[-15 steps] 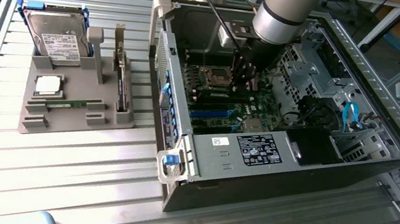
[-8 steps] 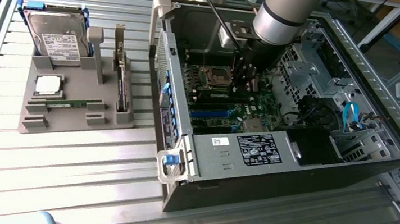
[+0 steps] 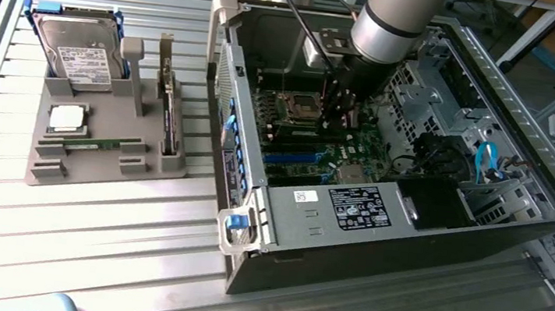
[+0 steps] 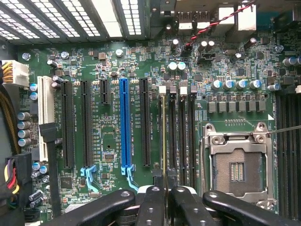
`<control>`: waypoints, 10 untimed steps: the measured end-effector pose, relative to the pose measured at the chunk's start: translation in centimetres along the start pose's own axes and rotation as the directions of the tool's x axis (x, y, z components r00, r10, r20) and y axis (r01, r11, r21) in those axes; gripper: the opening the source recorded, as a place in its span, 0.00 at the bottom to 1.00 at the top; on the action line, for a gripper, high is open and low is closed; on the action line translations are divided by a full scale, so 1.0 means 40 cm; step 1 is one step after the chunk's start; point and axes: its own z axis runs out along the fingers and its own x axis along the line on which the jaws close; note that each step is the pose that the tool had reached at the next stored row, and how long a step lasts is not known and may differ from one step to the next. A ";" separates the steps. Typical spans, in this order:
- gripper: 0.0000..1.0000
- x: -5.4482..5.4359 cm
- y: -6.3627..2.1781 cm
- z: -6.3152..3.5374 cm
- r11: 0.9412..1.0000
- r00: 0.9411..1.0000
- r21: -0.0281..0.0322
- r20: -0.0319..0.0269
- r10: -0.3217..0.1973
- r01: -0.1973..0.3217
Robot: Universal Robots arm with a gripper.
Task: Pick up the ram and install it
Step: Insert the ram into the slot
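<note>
My gripper [image 3: 339, 114] reaches down into the open computer case [image 3: 248, 223], just above the motherboard [image 4: 113, 56] beside the empty processor socket [image 4: 237, 165]. In the wrist view the fingers [image 4: 153, 205] stand shut on the ram [image 4: 163, 132]. The ram shows edge-on as a thin pale line. It runs along the memory slot nearest the long black and blue expansion slots [image 4: 124, 122]. Whether it is pressed fully home I cannot tell.
A grey tray [image 3: 97, 174] on the slatted table at the exterior view's left holds a hard drive [image 3: 79, 54], a silver processor chip [image 3: 68, 117] and a green stick [image 3: 101, 142] lying flat. Cables and a drive cage crowd the case's far side.
</note>
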 end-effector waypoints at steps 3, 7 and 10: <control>0.12 0.000 0.000 0.003 1.000 1.000 0.000 0.000 0.000 0.000; 0.12 0.000 0.000 0.006 1.000 1.000 0.000 0.000 0.003 -0.003; 0.12 0.000 0.000 0.008 1.000 1.000 0.000 0.001 0.009 -0.009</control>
